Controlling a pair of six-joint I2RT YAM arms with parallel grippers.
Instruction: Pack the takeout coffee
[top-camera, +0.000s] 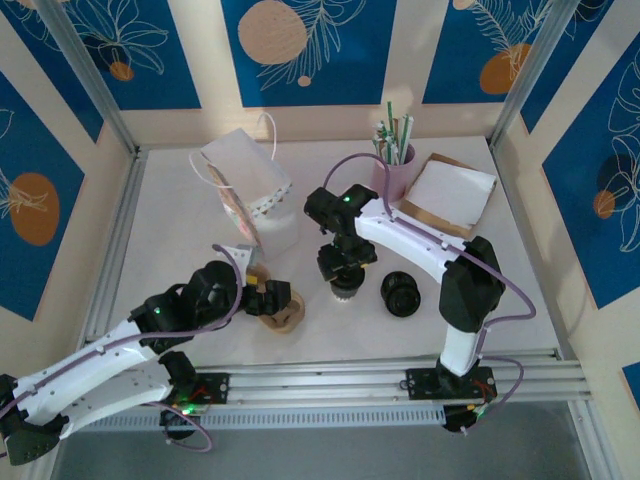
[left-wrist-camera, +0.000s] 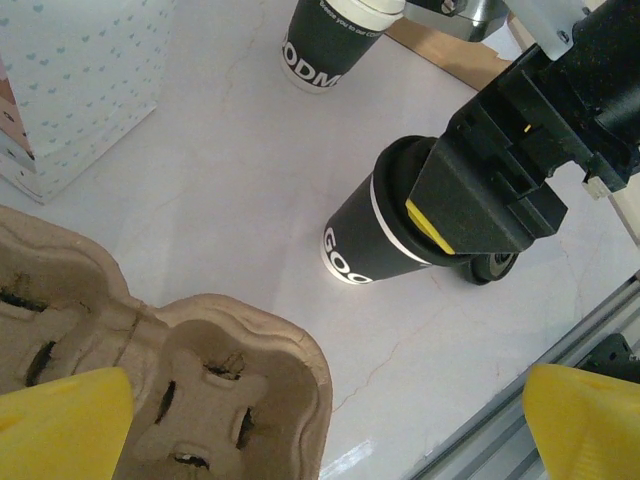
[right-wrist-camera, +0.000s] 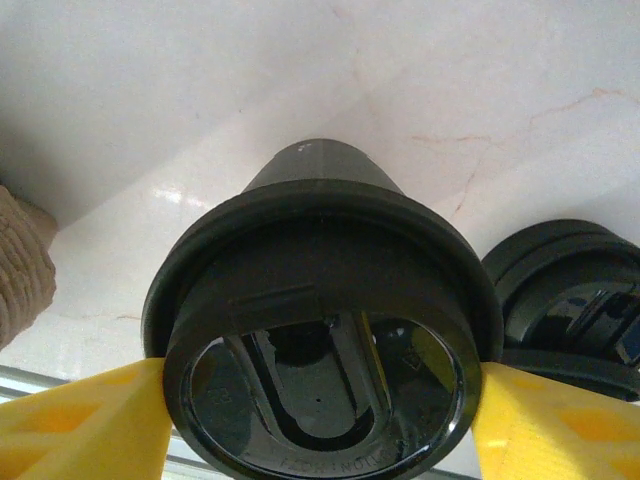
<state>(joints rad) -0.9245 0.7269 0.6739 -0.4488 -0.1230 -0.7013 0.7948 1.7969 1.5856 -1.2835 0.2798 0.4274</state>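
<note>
The takeout coffee (top-camera: 345, 285) stands mid-tabletop (top-camera: 175, 250), the pulp carrier (top-camera: 282, 318) at its 8 o'clock. The right pincer (right-wrist-camera: 318, 395) straddles its black lid (right-wrist-camera: 320, 290), grip or gap impossible to tell; the left pincer (left-wrist-camera: 325, 425) gapes wide over the carrier

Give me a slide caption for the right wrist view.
Lidded takeout coffee cup upright between jaws of the right gripper, loose black lids stacked beside it.

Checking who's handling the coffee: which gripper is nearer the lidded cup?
Right. The right gripper sits at the lidded cup, fingers flanking its lid; the left gripper hovers over the cardboard carrier beside it.
</note>
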